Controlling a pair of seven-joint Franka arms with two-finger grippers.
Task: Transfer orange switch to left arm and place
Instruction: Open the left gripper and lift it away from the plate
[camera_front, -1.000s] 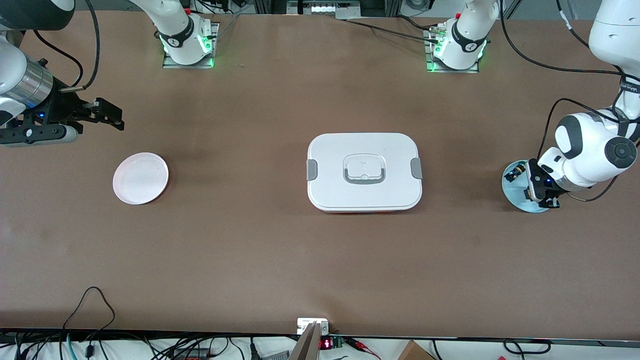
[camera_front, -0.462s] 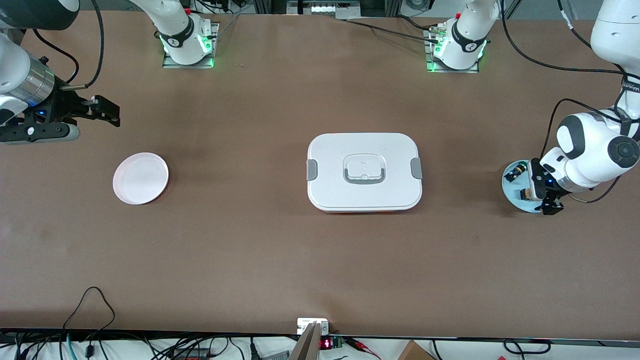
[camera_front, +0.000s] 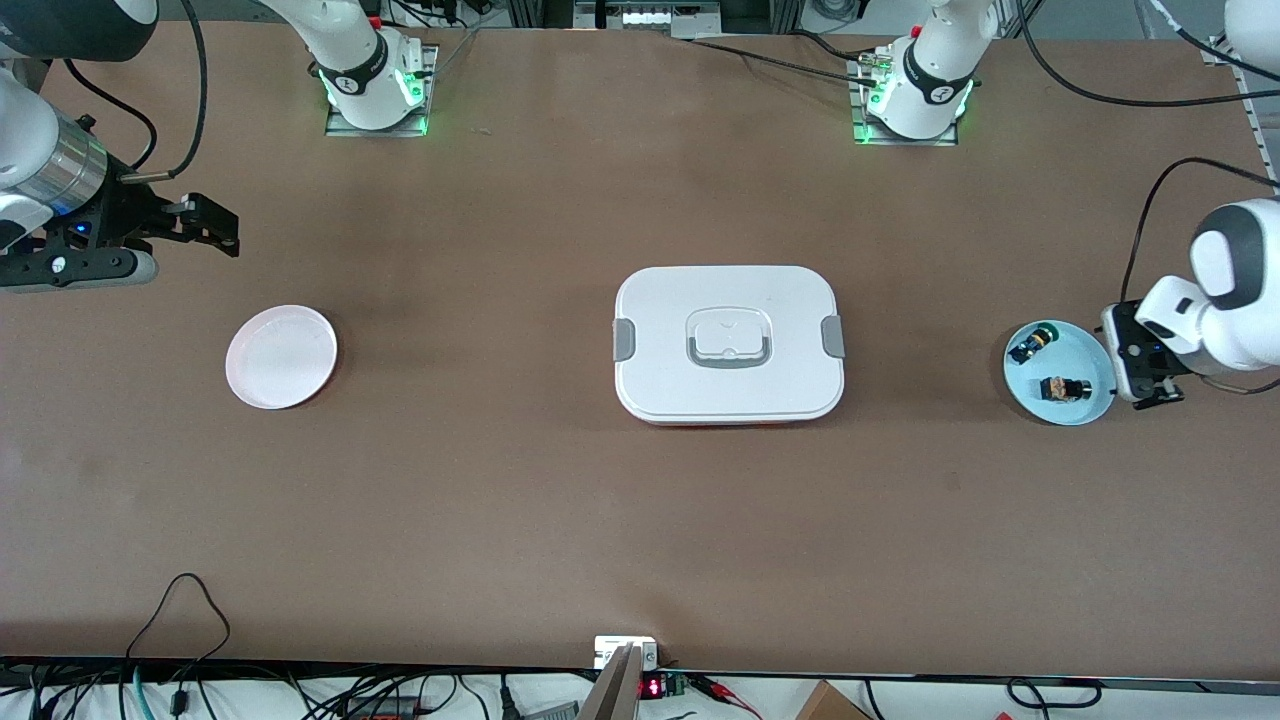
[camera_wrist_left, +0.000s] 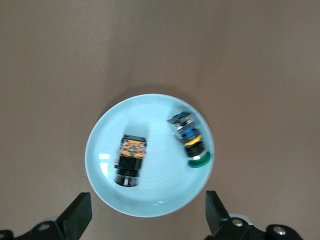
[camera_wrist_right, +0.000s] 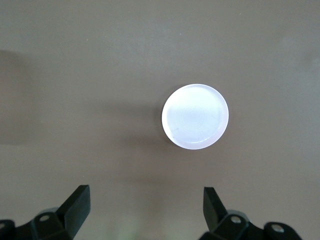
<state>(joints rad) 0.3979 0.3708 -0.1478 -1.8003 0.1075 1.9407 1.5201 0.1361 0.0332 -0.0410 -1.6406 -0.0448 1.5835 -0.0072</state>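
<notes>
Orange switch (camera_wrist_left: 131, 160) lies in the blue dish (camera_front: 1090, 405) at the left arm's end, beside a green-capped switch (camera_wrist_left: 191, 140) at its 2 o'clock in the left wrist view. Left pincer (camera_wrist_left: 147, 220) released, just beside the dish. Right pincer (camera_wrist_right: 145, 212) released, waiting near the pink dish (camera_front: 281, 356). Placement appears met. Brown desk (camera_front: 500, 500); white lidded box (camera_front: 728, 344) at centre.

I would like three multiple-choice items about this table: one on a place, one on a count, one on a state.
1. Where does the orange switch lie?
A. in the light blue dish
B. on the white lidded box
C. in the pink dish

2. How many switches are in that dish?
A. one
B. two
C. four

3. The left end effector is:
A. shut on a switch
B. open
C. out of view

Answers:
1 A, it rests inside the blue rim.
2 B, a green-capped switch lies beside it.
3 B, fingers stand apart, empty.
</notes>
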